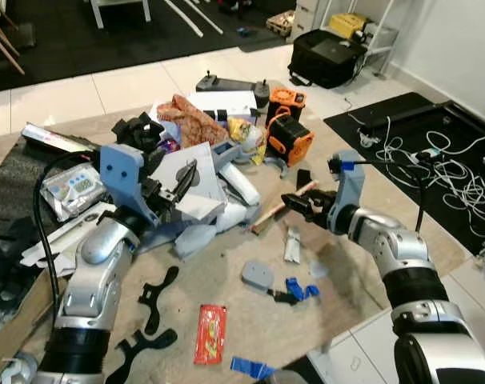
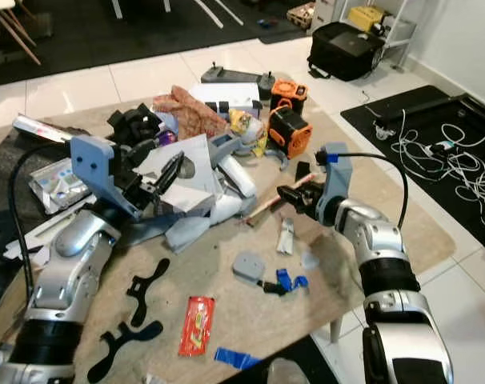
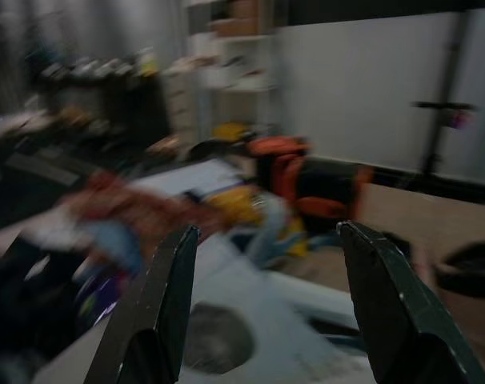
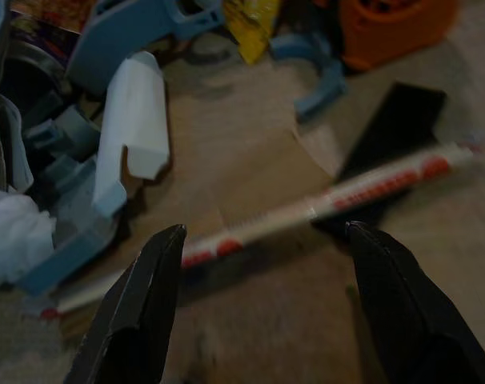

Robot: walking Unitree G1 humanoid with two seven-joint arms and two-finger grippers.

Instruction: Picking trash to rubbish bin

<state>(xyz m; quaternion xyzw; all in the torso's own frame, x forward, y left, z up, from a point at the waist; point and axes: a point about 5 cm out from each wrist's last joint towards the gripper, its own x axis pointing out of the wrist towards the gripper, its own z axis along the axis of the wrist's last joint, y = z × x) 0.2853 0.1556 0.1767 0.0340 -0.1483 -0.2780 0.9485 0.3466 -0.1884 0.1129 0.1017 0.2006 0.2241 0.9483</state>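
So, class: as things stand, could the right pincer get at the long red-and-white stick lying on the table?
Probably yes. The right pincer is open, hovering just above the stick, which lies between its fingers with bare table around that stretch.

Blurred throughout the left wrist view: orange case [image 3: 302, 172] and patterned cloth [image 3: 138, 212] smeared. Not cut off by the edge: red-and-white stick [image 4: 306, 212], blue wrapper [image 1: 250, 368]. Print on red packet [image 1: 210, 333] unreadable.

It looked like a lived-in home room doubling as a tinkering space: a low table [image 1: 362, 264] strewn with clutter, white floor tiles [image 1: 106, 92], tangled white cables [image 1: 442, 172] on a dark rug [image 1: 402, 120], a black bag [image 1: 326, 56].
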